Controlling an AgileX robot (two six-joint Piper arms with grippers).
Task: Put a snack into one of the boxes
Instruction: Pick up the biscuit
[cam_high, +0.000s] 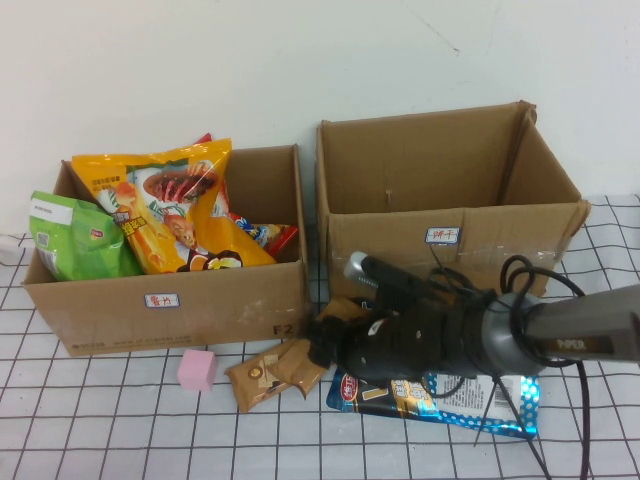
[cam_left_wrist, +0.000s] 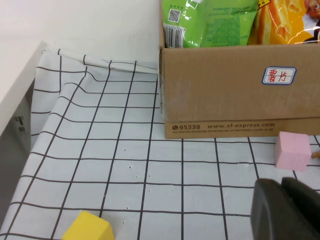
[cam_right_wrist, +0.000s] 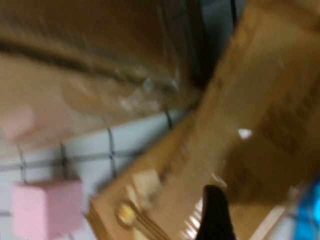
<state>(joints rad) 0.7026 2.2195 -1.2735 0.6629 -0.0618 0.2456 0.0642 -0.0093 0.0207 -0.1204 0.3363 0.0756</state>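
Nearest lies the blue snack bag (cam_high: 440, 395), under the right arm. Right gripper (cam_high: 322, 345) hovers part-open over the brown snack packet (cam_high: 275, 370), apparently empty, packet slanting leftward before the boxes. Left gripper (cam_left_wrist: 285, 207) parked, jaws unclear.

Looks like a lab test bench. Grid-patterned tablecloth (cam_high: 100, 420), bare white wall (cam_high: 200, 60). Labelled cardboard boxes (cam_high: 160, 305), foam cubes (cam_high: 197, 370) as props.

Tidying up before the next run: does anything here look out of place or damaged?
The right box has no torn flap. The tablecloth is rumpled beside the left box.
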